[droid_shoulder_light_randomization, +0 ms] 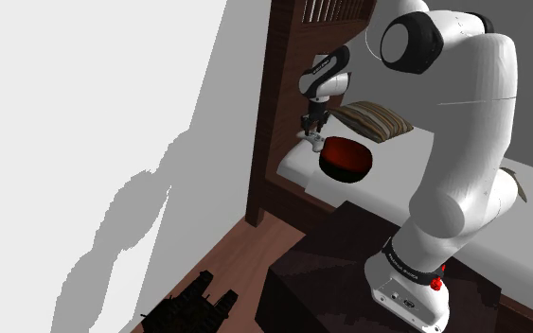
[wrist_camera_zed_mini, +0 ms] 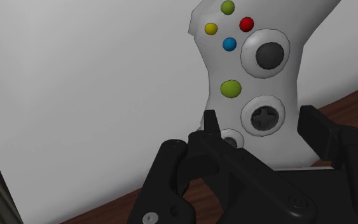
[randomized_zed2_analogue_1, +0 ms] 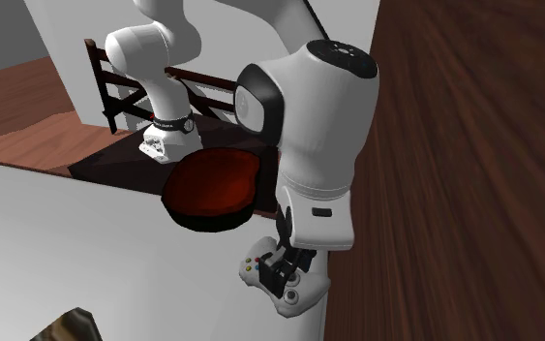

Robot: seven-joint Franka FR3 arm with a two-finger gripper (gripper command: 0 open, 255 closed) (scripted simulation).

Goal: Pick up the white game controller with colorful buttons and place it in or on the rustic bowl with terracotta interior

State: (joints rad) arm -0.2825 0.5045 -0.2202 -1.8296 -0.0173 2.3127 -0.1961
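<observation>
The white game controller (wrist_camera_zed_mini: 260,70) with yellow, red, blue and green buttons lies flat on the white bed surface (wrist_camera_zed_mini: 75,95), close to its edge. My black gripper (wrist_camera_zed_mini: 260,124) reaches down over the controller's lower half, and its fingers press against both sides of the body. In the second exterior view the gripper (randomized_zed2_analogue_1: 285,271) sits on the controller (randomized_zed2_analogue_1: 304,294) under the white wrist. The dark bowl with a reddish-brown inside (randomized_zed2_analogue_1: 212,184) stands right beside it on the bed. From the shoulder view the gripper (droid_shoulder_light_randomization: 311,132) is just to the left of the bowl (droid_shoulder_light_randomization: 346,156).
A striped pillow (droid_shoulder_light_randomization: 373,121) lies behind the bowl on the white bed (droid_shoulder_light_randomization: 397,199). A dark wooden bed end (droid_shoulder_light_randomization: 283,85) rises at the shoulder view's left of the gripper. Wooden floor lies below the bed's edge, with a dark object (droid_shoulder_light_randomization: 193,303) on it.
</observation>
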